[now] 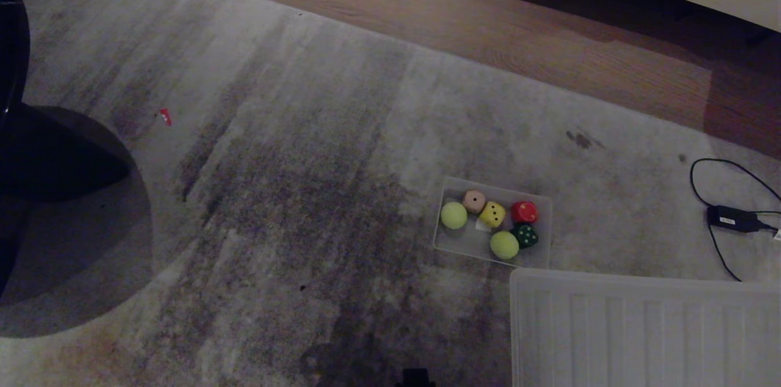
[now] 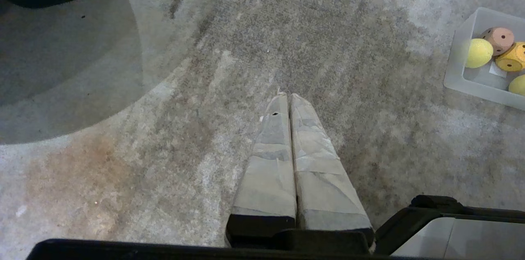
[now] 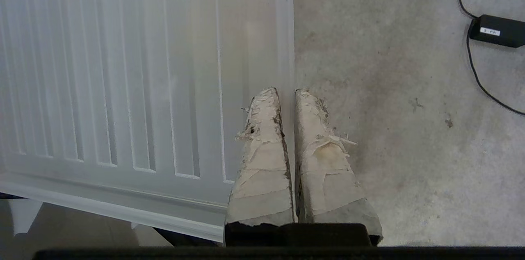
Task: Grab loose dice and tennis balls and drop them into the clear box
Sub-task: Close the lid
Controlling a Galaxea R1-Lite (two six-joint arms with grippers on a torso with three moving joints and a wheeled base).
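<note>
I count both tennis balls [image 1: 453,215] and four dice [image 1: 492,214] inside the clear box [image 1: 545,234] on the carpet [image 1: 305,191], none loose; left gripper [image 2: 286,96] and right gripper [image 3: 286,92] pressed together, empty.

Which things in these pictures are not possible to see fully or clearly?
- Clear box, left wrist view: cut off by the picture's edge; only one end shows.
- Ribbed lid, head view: cut off by the edges.
- Charger cable, head view: runs out of the picture.
- Small red scrap on the carpet, head view: too small to identify.
- Both arms: outside the head view.
</note>
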